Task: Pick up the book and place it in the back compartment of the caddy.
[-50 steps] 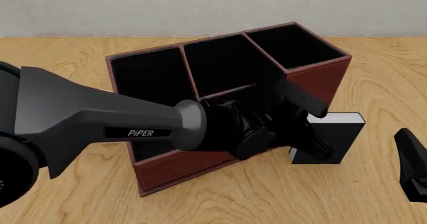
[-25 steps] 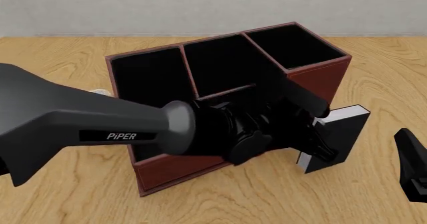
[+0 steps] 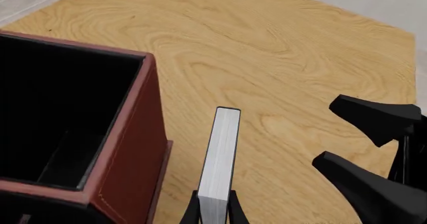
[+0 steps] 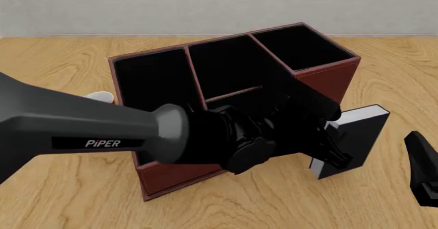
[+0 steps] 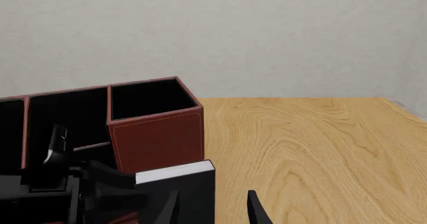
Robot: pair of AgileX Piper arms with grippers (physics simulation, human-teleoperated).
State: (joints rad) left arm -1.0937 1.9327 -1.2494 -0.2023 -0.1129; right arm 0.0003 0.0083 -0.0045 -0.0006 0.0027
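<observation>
"PIPER" in white lettering on the left arm (image 4: 89, 134). Light wood-grain table (image 4: 61, 198), plain grey wall (image 4: 205, 6) behind. Left gripper (image 4: 333, 142) clamped on the book (image 4: 356, 137), tilted, just right of the caddy (image 4: 321, 80). Right gripper (image 5: 213, 209) beside it, jaws spread, holding nothing.

book (image 4: 356, 137): lifted, tilted | left tool (image 4: 332, 137): raised rightward, clamping it

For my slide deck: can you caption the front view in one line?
Left pincer holds the book tilted beside the caddy, right pincer idle at the frame edge.
</observation>
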